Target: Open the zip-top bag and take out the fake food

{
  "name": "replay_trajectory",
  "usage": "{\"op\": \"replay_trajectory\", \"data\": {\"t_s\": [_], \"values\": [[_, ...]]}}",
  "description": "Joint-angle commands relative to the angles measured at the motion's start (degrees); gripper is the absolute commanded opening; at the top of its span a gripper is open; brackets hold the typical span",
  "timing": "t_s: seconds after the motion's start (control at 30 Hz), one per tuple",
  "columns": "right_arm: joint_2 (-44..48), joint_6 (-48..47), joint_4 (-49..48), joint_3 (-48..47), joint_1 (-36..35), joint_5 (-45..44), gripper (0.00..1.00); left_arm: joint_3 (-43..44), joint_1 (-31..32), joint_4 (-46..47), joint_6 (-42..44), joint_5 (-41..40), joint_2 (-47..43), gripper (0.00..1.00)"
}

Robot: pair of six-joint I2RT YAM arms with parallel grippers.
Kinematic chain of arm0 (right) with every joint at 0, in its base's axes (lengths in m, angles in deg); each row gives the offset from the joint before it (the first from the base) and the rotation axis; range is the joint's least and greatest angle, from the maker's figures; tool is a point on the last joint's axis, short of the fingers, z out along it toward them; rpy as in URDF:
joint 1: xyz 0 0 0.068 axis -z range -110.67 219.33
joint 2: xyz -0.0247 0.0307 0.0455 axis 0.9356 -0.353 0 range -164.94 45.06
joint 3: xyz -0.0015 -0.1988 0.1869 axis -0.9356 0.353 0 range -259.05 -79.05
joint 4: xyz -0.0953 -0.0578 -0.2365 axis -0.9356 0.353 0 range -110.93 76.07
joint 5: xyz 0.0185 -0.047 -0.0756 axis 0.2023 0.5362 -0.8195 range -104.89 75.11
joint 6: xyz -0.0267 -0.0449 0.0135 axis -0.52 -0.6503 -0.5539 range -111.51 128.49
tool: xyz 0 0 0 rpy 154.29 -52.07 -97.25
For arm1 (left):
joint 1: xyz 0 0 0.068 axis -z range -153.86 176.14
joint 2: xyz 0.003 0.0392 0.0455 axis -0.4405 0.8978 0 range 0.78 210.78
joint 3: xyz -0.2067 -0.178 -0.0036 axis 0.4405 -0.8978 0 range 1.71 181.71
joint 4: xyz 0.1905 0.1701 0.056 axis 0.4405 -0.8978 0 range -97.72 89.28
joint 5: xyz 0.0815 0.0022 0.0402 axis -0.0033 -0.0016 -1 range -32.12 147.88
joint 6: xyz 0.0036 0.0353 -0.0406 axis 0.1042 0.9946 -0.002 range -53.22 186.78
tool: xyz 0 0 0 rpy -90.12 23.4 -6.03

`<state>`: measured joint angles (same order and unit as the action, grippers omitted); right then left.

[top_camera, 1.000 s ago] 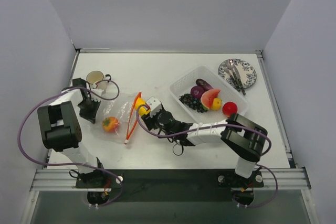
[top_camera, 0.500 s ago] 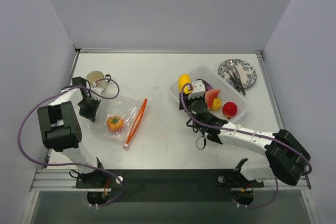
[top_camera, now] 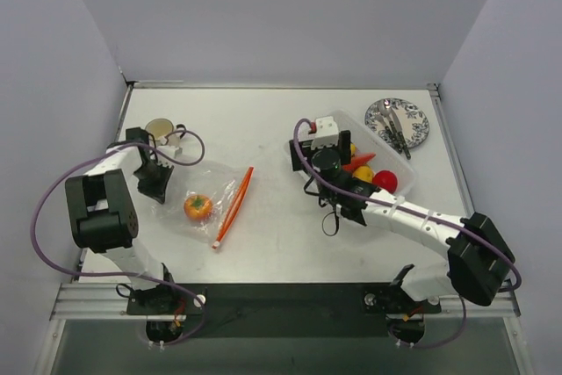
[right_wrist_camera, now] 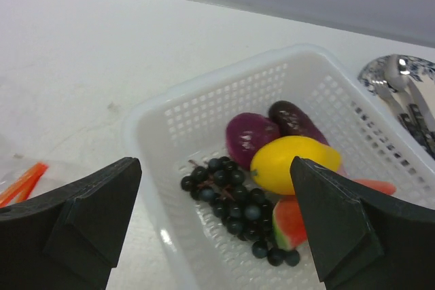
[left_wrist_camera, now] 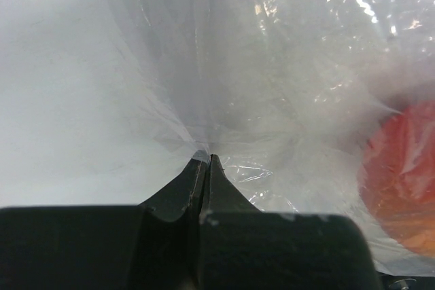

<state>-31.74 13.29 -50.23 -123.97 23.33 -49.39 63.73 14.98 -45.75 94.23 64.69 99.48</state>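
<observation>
Spanning the desk [top_camera: 255, 125], we hold right jaws wide over the basket [right_wrist_camera: 224, 79], yellow fruit [right_wrist_camera: 292, 161] lying inside; the bag [top_camera: 218, 185] lies at left, its corner pinched in shut left jaws. One orange fruit [top_camera: 198, 207] sits inside: keep that pinch firm, enter through the mouth.

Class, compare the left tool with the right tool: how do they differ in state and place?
The left tool is shut, pinching the bag; the right tool is open and empty. The left tool sits at the bag's edge; the right tool hangs over the basket. Both are black.
</observation>
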Motion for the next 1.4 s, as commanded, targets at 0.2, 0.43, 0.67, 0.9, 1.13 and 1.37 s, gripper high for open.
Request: {"op": "replay_trajectory", "data": {"t_s": [0.2, 0.43, 0.67, 0.9, 1.13, 1.37], "values": [[-8.98, -5.68, -5.21, 3.95, -13.76, 17.87, 0.77, 0.91, 2.9, 0.12, -1.25, 1.54, -0.62, 0.0], [-17.85, -5.85, -16.14, 3.72, -16.4, 26.06, 0.77, 2.32, 4.21, 1.79, -2.57, 0.31, 2.11, 0.0], [-23.22, -5.24, -17.63, -1.21, -16.4, 30.01, 0.77, 1.62, 4.65, 2.5, -2.39, -0.65, 2.12, 0.0], [-25.33, -4.8, -17.9, -2.88, -16.49, 33.97, 0.78, 1.17, 4.57, 3.11, -2.22, -0.83, 2.2, 0.0], [-29.63, -4.8, -18.25, -5.78, -16.4, 35.99, 0.78, 2.05, 4.83, 2.5, -2.39, -0.48, 2.29, 0.0], [-33.15, -1.37, -19.3, -8.42, -16.49, 38.89, 0.78, 2.32, 5.27, 2.15, -2.57, -0.39, 2.12, 0.0]]}}
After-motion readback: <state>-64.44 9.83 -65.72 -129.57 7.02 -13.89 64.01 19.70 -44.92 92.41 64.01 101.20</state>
